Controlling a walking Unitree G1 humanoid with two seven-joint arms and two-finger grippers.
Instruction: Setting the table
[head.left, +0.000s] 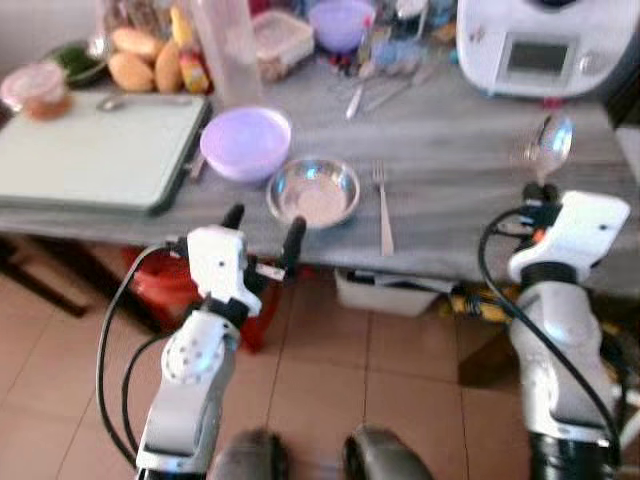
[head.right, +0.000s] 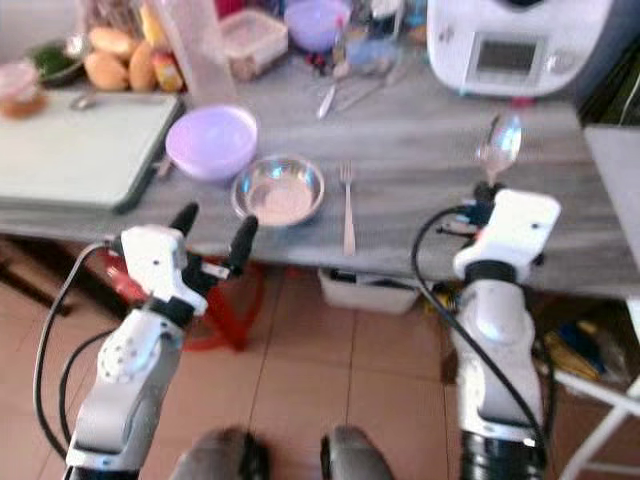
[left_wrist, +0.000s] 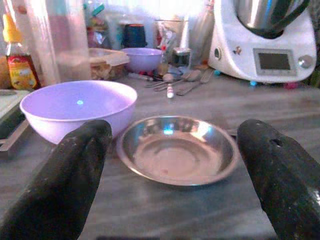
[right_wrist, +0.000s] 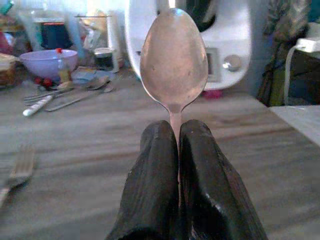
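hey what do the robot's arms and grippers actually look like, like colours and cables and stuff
Both arms are silver-grey metal with rounded, jointed segments. Each wrist carries a boxy white housing. Black cables loop from the housings down along the arms. The left gripper has two long, matte black fingers with rounded tips. The right gripper has the same thick black fingers, and small orange markings show beside its white housing.

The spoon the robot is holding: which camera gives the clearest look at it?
The right wrist view: the spoon stands large and sharp, its handle pinched in the shut right gripper. Both eye views show it small and blurred above that gripper, over the table. In the left wrist view I cannot pick it out.
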